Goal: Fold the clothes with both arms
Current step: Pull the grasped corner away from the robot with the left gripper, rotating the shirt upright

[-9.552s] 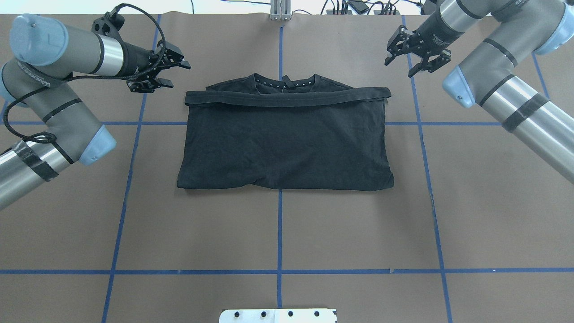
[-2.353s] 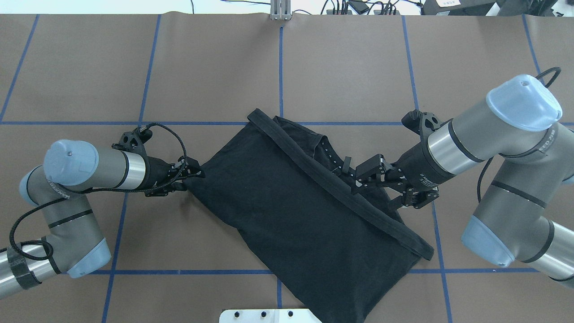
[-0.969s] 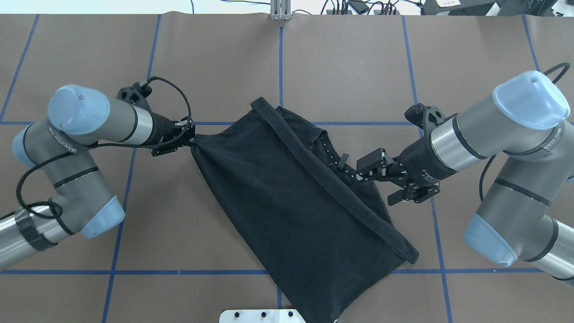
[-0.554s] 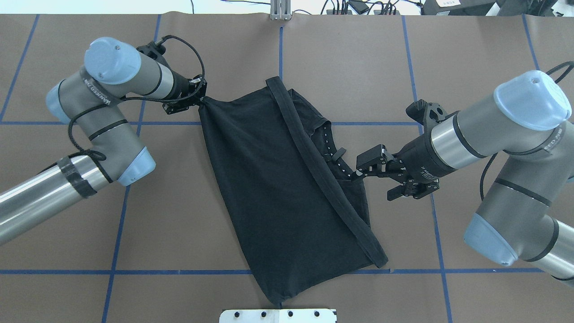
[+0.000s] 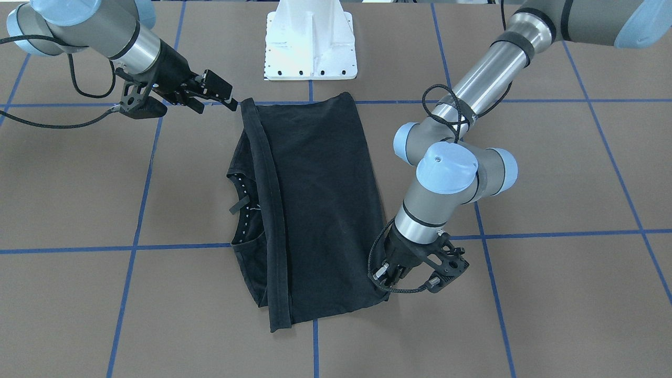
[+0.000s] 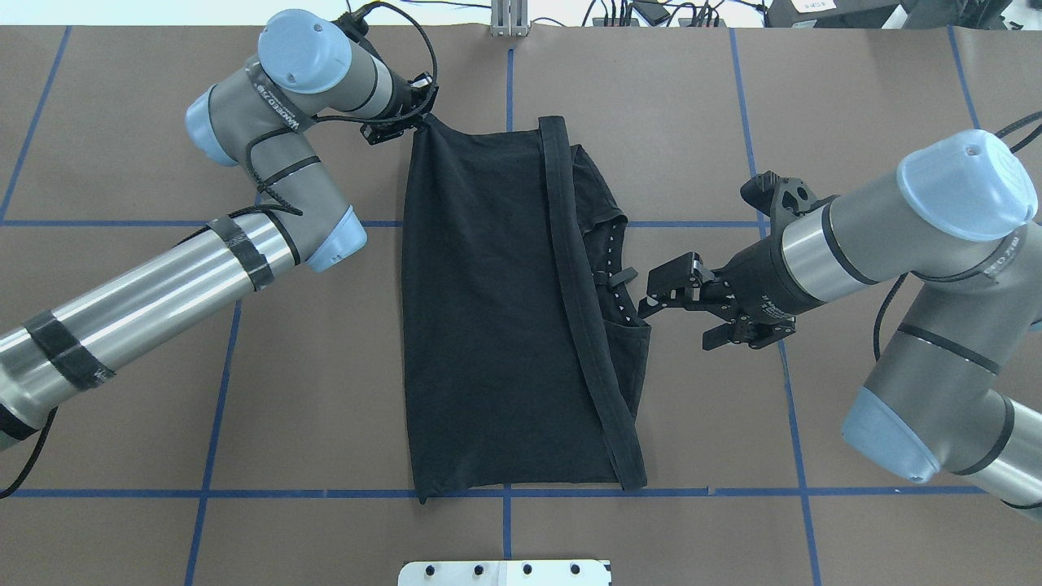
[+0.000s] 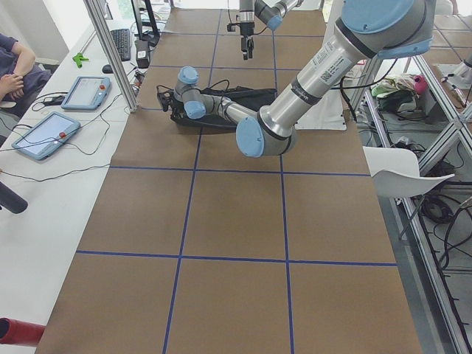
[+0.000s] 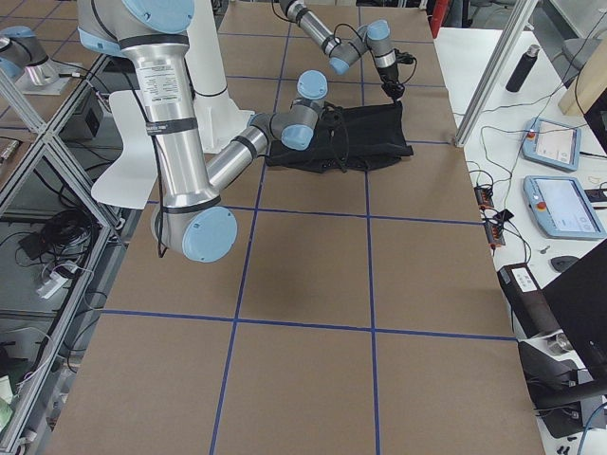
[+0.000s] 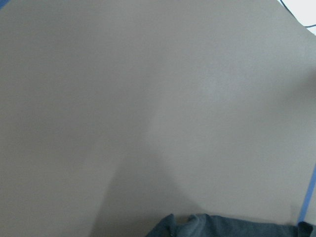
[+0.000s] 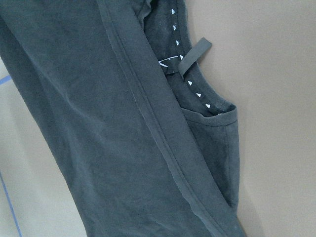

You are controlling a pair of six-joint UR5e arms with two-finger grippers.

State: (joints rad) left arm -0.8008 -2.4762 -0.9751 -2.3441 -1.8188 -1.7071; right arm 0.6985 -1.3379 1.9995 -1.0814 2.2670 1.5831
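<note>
Left gripper clamped tight on the far-left corner of the T-shirt.
Right gripper is spread wide and holds nothing, just right of the collar. The folded T-shirt lies lengthwise, near to far, mid-table.

- Bright, even, diffuse overhead light; shadows soft and faint.
- Glare on the pedestal base, detail washed out.
- Left wrist view soft, low contrast, with a broad dim shadow across the table.
- T-shirt creases barely legible.
</note>
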